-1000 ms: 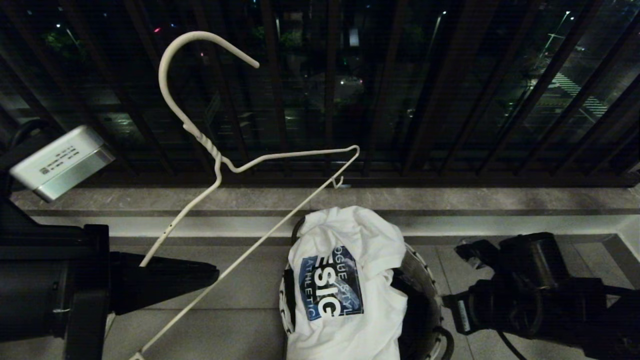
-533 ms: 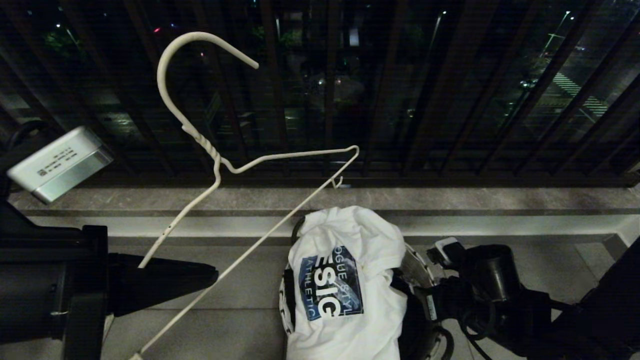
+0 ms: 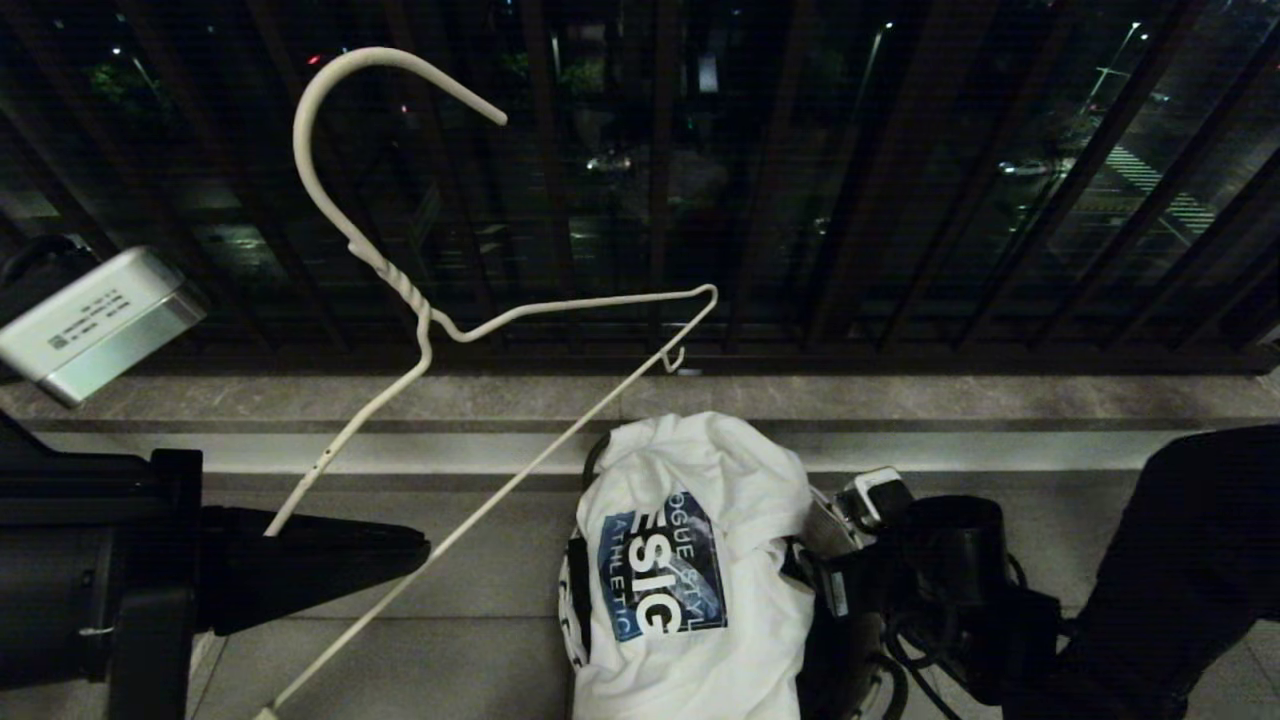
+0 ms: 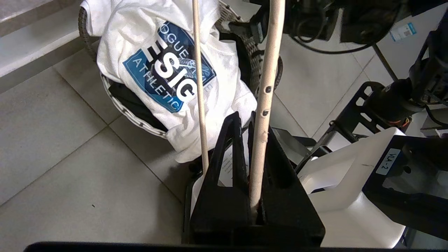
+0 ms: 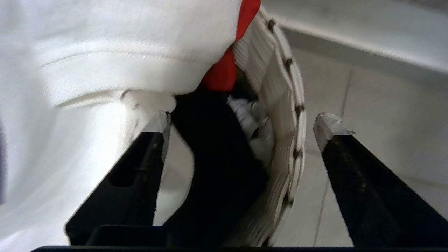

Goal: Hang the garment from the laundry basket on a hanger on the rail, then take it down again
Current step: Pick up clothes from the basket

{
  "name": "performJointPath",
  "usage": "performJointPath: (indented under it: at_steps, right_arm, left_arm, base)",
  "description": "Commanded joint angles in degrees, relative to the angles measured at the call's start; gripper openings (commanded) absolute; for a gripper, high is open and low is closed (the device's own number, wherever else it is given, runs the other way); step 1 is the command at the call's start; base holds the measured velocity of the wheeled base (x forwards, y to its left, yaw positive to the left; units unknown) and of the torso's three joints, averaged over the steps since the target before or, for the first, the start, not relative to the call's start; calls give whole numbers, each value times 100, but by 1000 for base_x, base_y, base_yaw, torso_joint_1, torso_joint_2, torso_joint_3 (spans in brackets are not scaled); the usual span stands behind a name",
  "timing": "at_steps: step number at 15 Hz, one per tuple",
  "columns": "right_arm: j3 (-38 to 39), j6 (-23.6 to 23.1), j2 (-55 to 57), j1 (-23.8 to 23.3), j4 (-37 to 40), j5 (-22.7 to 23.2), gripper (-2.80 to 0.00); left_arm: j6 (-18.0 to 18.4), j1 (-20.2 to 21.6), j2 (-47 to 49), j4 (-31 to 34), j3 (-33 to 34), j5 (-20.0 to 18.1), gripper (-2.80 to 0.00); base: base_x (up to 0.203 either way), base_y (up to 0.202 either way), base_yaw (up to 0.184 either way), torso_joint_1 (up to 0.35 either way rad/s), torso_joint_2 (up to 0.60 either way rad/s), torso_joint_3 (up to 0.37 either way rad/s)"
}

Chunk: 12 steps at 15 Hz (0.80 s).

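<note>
The right gripper (image 5: 241, 126), which stood out on the floor to the basket's right a second ago, has swung in against the laundry basket (image 3: 865, 655), fingers spread wide astride its rim. The white garment (image 3: 690, 570) is still heaped in the basket over a red cloth (image 5: 227, 66) and a black garment (image 5: 213, 164). The left gripper (image 4: 250, 129) stays clamped on the white wire hanger (image 3: 420, 320), raised at the left.
</note>
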Motion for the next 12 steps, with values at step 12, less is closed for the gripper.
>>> performJointPath:
  at_steps: [12]
  right_arm:
    - [-216,-474,405,46,-1611,-578,0]
  left_arm:
    - [4,1,-120,10,-9,-12,-280]
  base:
    - [0,0,0,0,0,0]
